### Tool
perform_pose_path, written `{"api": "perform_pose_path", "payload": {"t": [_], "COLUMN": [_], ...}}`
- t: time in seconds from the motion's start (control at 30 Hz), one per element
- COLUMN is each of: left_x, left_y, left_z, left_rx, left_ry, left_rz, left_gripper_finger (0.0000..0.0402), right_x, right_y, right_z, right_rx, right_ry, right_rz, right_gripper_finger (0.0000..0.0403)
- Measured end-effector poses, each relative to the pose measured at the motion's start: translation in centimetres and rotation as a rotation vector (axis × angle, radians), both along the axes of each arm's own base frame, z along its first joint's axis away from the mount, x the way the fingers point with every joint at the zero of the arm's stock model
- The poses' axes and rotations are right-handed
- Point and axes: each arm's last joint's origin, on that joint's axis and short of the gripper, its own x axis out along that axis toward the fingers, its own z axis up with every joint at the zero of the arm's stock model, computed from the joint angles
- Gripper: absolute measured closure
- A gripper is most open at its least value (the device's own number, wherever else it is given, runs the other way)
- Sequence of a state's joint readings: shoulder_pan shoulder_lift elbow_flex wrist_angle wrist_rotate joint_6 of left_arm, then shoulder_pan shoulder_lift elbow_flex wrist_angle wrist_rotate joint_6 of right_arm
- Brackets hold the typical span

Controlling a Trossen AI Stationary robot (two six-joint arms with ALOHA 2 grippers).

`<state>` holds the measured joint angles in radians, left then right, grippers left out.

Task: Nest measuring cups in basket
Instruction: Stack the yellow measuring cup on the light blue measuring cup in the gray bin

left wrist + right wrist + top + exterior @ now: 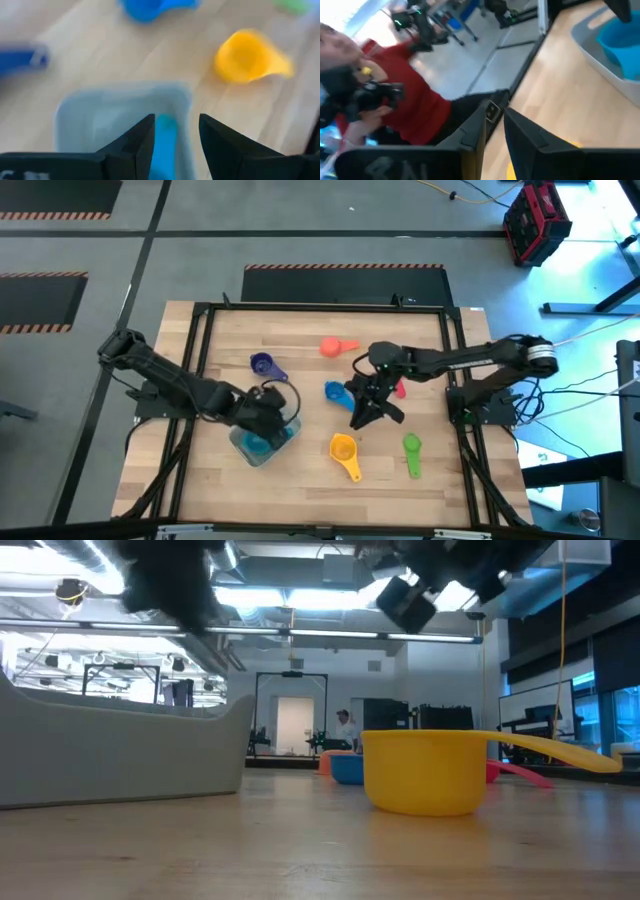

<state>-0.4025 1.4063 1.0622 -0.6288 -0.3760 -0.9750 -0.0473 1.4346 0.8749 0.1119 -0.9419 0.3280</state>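
Beyond table in right wrist view only, red-sleeved person (405, 107); left gripper (175, 132) agape over basket (80, 112).

One measuring cup (258, 444) in the basket (284, 431), six more cups (343, 447) on the table (310, 480) to its right.

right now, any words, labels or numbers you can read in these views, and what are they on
No text can be read.
Right gripper: pale embossed marks on its body in the right wrist view, too blurred to read.
Left gripper: faint marks at the edge of the left wrist view, too blurred to read.
Measuring cups and basket: no markings can be made out.
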Motion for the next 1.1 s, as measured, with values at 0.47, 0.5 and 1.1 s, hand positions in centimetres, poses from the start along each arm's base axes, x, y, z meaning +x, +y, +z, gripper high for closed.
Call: {"api": "perform_pose_path", "payload": {"t": [0.47,0.5,1.1], "left_x": [5.1,5.4,14.1], "left_y": [4.2,4.5,7.1], "left_z": [3.7,3.9,3.9], "left_rx": [0.292,0.306,0.395], "left_ry": [-0.444,-0.476,-0.444], "left_rz": [-0.289,-0.302,-0.601], "left_gripper_finger": [0.0255,0.0255,0.0255], "right_x": [-6.4,-6.6,-11.9], "right_y": [2.0,2.0,1.5], "right_z": [2.1,2.2,4.7], "right_rx": [-0.279,-0.284,-0.398], "right_ry": [0.162,0.164,0.112], "right_rz": [-0.101,-0.095,-0.131], "right_gripper_finger": [0.0327,0.0327,0.0327]}}
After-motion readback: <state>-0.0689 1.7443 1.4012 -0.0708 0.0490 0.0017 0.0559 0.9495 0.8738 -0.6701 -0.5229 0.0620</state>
